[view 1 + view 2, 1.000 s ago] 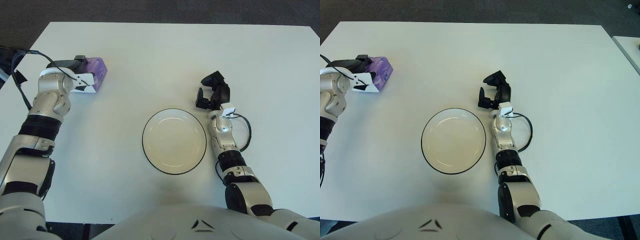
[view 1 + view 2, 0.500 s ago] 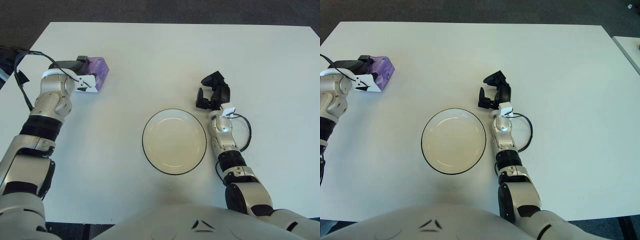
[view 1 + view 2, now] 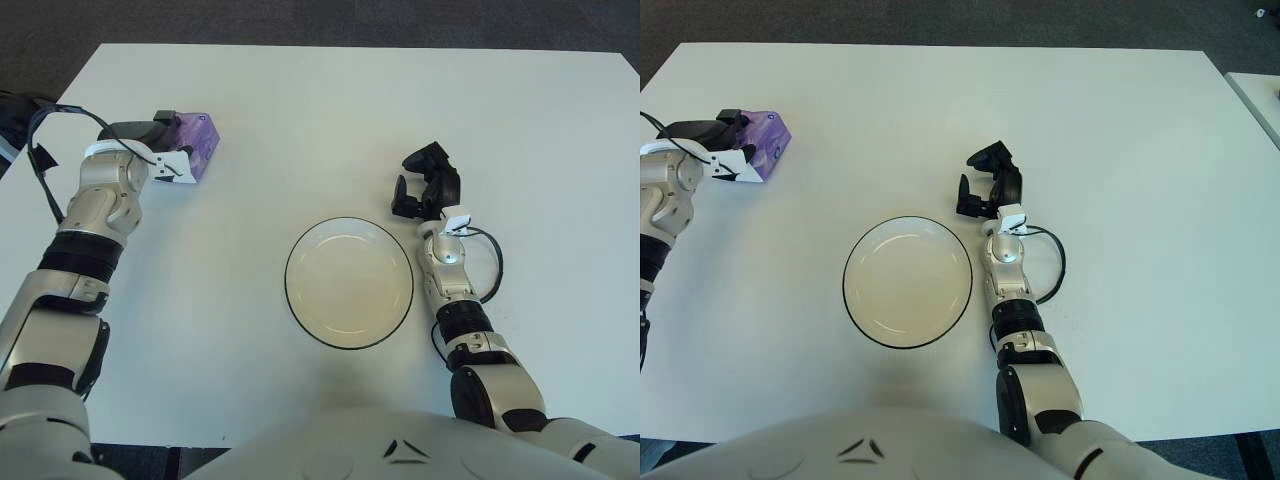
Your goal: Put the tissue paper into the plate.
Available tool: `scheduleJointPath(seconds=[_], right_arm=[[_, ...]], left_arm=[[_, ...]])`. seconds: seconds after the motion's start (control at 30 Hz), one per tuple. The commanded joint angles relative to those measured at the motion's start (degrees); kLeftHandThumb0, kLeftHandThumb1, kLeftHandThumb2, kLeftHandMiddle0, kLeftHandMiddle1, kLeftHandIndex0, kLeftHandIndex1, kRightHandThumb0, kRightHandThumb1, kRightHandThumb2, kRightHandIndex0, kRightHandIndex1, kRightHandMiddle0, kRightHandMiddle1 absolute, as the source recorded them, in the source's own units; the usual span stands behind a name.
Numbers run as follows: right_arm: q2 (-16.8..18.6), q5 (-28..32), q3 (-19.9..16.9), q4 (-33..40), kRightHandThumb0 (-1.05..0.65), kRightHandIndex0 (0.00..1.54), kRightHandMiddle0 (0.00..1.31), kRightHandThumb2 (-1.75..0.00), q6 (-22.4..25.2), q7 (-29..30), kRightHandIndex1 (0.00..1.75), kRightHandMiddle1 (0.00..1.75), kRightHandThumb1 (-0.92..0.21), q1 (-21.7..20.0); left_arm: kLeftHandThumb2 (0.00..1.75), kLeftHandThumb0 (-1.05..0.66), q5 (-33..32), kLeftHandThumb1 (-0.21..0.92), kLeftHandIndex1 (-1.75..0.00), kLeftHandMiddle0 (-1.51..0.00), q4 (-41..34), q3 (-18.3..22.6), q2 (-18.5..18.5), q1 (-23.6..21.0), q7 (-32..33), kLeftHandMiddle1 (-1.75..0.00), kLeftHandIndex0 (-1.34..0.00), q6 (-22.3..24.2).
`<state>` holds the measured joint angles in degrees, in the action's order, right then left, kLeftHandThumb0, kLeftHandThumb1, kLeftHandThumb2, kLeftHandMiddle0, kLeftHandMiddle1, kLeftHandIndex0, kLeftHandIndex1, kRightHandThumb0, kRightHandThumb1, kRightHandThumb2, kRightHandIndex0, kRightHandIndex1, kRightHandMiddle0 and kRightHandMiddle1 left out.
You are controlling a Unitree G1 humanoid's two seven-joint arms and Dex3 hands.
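**Left hand grips the tissue pack at the table's far left; plate sits apart in the middle**

The purple tissue paper pack [image 3: 195, 145] is at the far left of the white table [image 3: 330, 110], well away from the plate. The left hand [image 3: 150, 145] is closed on it: dark fingers [image 3: 135, 128] run along the pack's near end, with a white part of the hand pressed against its lower side. Whether the pack is touching the tabletop or is held just off it cannot be told from either view. The left forearm reaches up from the lower left edge, with a black cable looping beside it.

The plate [image 3: 349, 225], round and white with a thin dark rim, rests flat near the table's centre with nothing in it.

Just beside the plate's upper right rim is the right hand [image 3: 425, 185], at the end of a forearm that comes up from the bottom edge. Its black fingers [image 3: 980, 158] are loosely curled, spread a little apart, and hold nothing. A black cable forms a loop next to the right wrist.
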<state>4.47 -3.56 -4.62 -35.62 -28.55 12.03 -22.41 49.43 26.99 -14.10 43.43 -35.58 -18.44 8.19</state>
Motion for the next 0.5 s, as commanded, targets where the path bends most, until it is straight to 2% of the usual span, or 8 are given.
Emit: scheduleJointPath(seconds=[0.0,0.13,0.2,0.3,0.37,0.43,0.47], right_arm=[[-0.14,0.49,-0.52,-11.53,-0.01,0.75,0.59,-1.44,6.69,-0.41,1.75,1.56,-0.16,10.29],[-0.06,0.80,-0.59,-11.58,-0.01,0.75,0.60,-1.44,6.53,-0.89,1.75,1.55,-0.16,10.28],[-0.01,0.81,-0.61,-11.66,-0.01,0.75,0.60,-1.44,6.61,-0.90,1.75,1.55,-0.16,10.24],[0.03,0.80,-0.65,-11.76,-0.01,0.75,0.60,-1.44,6.66,-0.88,1.75,1.55,-0.16,10.18],[0.08,0.78,-0.66,-11.87,-0.01,0.75,0.60,-1.44,6.73,-0.78,1.75,1.55,-0.16,10.00],[0.11,0.69,-0.65,-12.05,-0.01,0.75,0.59,-1.45,6.73,-0.64,1.75,1.56,-0.16,9.85],[0.12,0.67,-0.64,-12.10,-0.01,0.75,0.59,-1.45,6.72,-0.61,1.75,1.56,-0.16,9.82]], left_arm=[[1.19,-0.91,-0.93,0.92,-0.66,-0.56,1.69,-3.23,0.03,3.35,-2.23,-0.17,0.00,-2.71],[1.18,-0.91,-1.31,0.92,-0.62,-0.53,2.80,-3.83,0.78,2.61,-2.55,-0.15,0.00,-5.44],[1.16,-0.91,-3.69,0.92,-0.60,-0.53,3.85,-2.90,0.92,2.67,-0.94,-0.20,0.00,-9.60],[1.14,-0.92,-5.99,0.92,-0.59,-0.40,5.12,-2.22,1.10,2.61,0.55,-0.60,0.00,-13.61],[1.13,-0.93,-7.68,0.92,-0.58,-0.32,6.53,-1.84,1.28,2.32,1.72,-0.91,0.00,-17.19],[1.10,-0.93,-9.10,0.92,-0.57,-0.24,8.12,-1.67,1.48,1.86,2.65,-1.32,0.00,-20.99],[1.08,-0.93,-9.48,0.92,-0.56,-0.21,8.73,-1.70,1.56,1.65,2.91,-1.42,0.00,-22.21]])
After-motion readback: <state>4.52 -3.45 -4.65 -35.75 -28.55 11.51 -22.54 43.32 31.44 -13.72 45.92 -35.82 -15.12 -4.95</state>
